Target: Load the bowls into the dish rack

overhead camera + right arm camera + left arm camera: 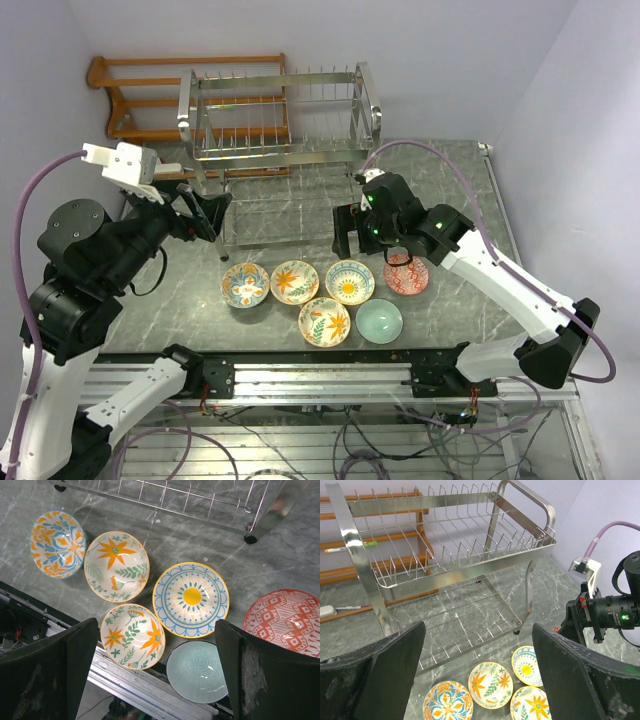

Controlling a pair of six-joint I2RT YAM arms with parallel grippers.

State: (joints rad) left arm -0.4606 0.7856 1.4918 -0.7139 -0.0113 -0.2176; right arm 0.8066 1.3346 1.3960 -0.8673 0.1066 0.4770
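Steel dish rack (270,80) stood far | bowls (349,281) lay on bench (455,185) beneath right fingers (368,238), spread and empty | left fingers (205,213), also spread, off left.

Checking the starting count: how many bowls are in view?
6. Back row, left to right: blue-orange bowl, orange-flower bowl, yellow-centred bowl, red bowl. Front row: leafy bowl, mint bowl. The dish rack holds none.

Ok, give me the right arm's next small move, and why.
Probably lower the open right gripper onto the rim of the round ceramic bowl with the blue-and-yellow sun pattern: it lies almost straight below in the wrist view, and the shiny steel wire dish rack holds no bowl yet.
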